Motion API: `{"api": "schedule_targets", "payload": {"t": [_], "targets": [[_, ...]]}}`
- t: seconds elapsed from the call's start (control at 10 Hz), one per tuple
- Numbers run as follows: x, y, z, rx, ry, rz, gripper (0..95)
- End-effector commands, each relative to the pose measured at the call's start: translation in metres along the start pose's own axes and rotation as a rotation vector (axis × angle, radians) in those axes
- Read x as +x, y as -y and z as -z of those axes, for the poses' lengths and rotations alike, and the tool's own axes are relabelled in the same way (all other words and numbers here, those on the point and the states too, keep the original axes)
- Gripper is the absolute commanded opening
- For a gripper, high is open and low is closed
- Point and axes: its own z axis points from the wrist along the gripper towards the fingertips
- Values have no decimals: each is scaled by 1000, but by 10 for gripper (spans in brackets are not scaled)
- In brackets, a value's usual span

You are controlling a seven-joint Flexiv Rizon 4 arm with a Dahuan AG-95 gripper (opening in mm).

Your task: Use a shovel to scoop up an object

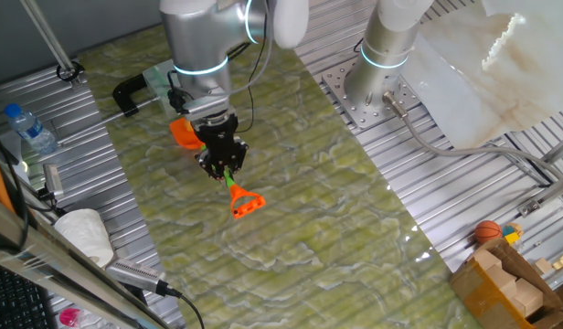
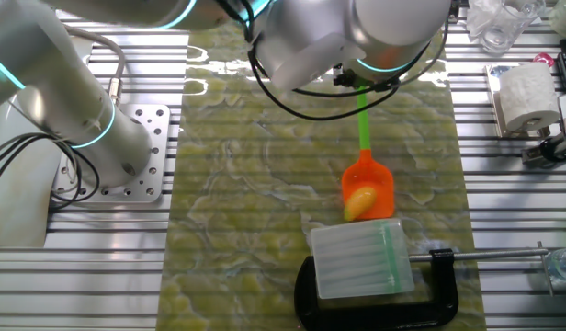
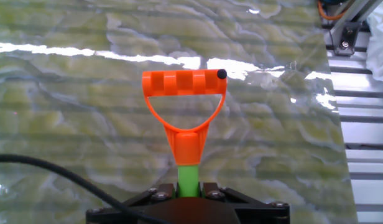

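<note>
1. Object (image 2: 360, 201) sits on the shovel (image 2: 367, 180) blade, right beside the clear block (image 2: 361, 261) clamped at the table (image 2: 237, 230) edge
2. Gripper (image 1: 222, 163) clenched on the green shaft, D-handle sticking out past it
3. Step: scoop looks made, lump loaded
4. Next: lift with blade level so it can't roll off

One toy shovel (image 2: 367, 175) at centre frame; one yellow oval lump (image 2: 360, 202) on its blade. One black clamp (image 2: 384, 294) and one clear plastic box (image 2: 361, 258), lower centre. One paper roll (image 2: 526, 97), upper right. One water bottle (image 1: 31, 127) (left edge of one fixed view). One small orange ball (image 1: 487, 231), lower right.
</note>
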Motion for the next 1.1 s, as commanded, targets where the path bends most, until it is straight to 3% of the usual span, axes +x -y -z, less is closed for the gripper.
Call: {"api": "schedule_targets", "payload": {"t": [0.1,0.7,1.1], "targets": [[-6,8,-1,-27,-32,-14,0],[-16,16,-10,-54,-80,-65,0],[-21,19,-14,-40,-135,-131,0]]}}
